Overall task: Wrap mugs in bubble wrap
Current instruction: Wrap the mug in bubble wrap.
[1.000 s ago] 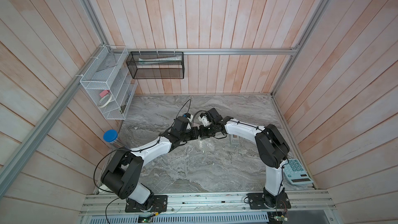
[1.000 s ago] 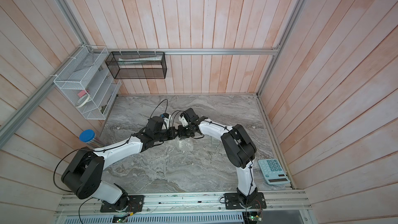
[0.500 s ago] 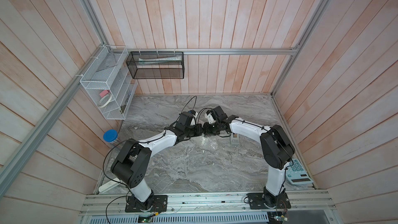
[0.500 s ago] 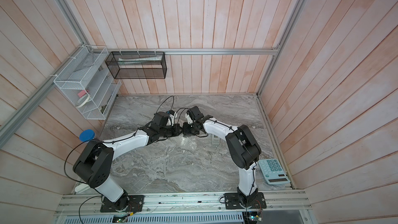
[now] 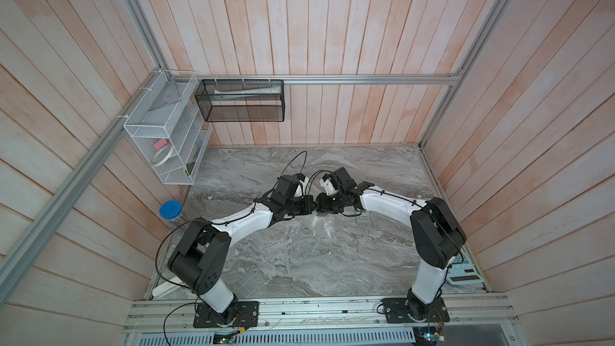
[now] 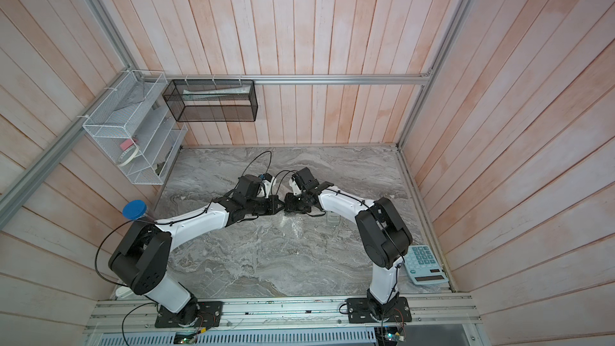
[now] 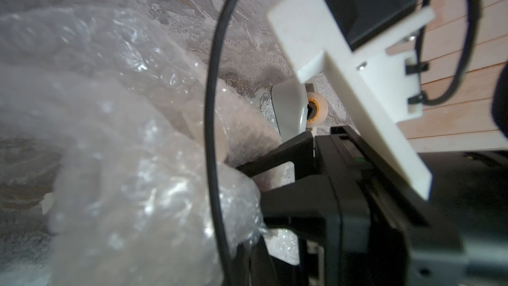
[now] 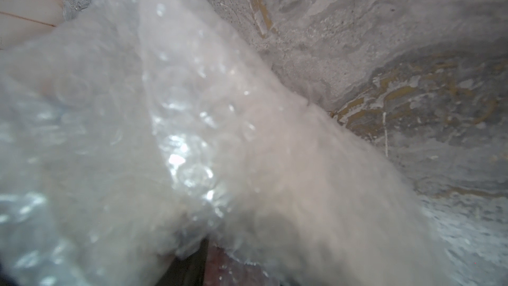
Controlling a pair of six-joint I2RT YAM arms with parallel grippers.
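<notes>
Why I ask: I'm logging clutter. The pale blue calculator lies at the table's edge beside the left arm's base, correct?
Not quite. The calculator lies beside the right arm's base, not the left's. Both top views show it there, at the edge of the table.

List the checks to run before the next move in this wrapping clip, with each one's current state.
1. Left pincer shut: ok.
2. Right pincer open, fingers apart at the wrap: ok.
3. Wrap bunched into a bundle on the table: ok.
4. Mug fully covered: cannot tell; only a reddish patch shows through.
5. Dispenser on the table beyond the bundle: ok.
6. Left pincer's hold on the wrap: cannot tell.
</notes>
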